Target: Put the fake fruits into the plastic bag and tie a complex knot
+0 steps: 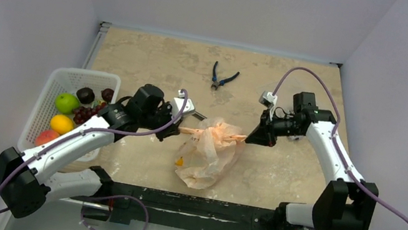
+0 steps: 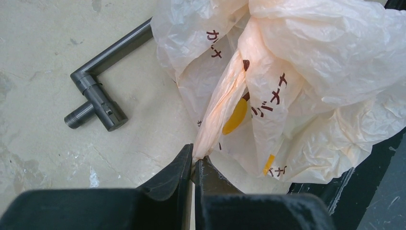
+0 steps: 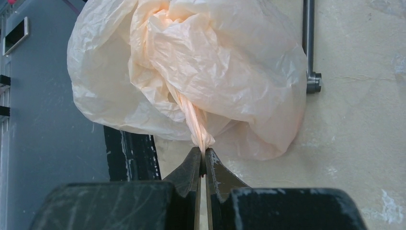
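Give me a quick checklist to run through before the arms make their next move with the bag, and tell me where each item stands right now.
1. Left gripper pinching a handle of the plastic bag: ok.
2. Right gripper pinching the other twisted handle: ok.
3. Fake fruits inside the bag: not ok, several lie in the white basket.
4. Knot formed: cannot tell, the handles bunch together between the grippers.
5. Pliers apart from the bag: ok.
6. Grey L-shaped bar apart from the bag: not ok, it lies right against the bag's edge.
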Tool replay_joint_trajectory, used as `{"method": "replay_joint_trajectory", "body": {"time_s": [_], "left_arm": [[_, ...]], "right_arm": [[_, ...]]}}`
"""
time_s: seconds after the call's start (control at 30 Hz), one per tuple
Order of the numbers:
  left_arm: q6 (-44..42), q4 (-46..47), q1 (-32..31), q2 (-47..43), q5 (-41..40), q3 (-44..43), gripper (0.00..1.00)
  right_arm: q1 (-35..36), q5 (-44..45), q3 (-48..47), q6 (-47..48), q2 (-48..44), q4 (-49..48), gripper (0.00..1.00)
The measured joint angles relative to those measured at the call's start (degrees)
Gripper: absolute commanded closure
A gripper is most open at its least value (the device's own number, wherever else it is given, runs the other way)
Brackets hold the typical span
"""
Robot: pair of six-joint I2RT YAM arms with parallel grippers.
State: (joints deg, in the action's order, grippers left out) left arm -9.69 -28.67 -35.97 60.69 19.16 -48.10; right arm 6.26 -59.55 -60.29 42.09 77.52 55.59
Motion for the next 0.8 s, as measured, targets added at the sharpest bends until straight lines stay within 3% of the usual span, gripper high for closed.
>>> {"method": "replay_joint_trajectory", "body": {"time_s": [0.13, 0.37, 0.8], "left_arm": [[-1.0, 0.4, 0.9, 0.5, 0.8, 0.0, 1.00], [-6.5, 1.0, 1.6, 0.4, 1.5, -4.7, 1.00], [-16.9, 4.7, 6.7, 3.3, 5.8, 3.0, 1.00]], "right_arm": [[-0.7, 0.1, -1.2, 1.0, 1.1, 0.7, 1.00], [-1.5, 0.2, -13.0, 0.4, 3.5, 1.1, 1.00], [-7.1, 2.1, -2.1, 5.9, 5.0, 2.6, 1.00]]}}
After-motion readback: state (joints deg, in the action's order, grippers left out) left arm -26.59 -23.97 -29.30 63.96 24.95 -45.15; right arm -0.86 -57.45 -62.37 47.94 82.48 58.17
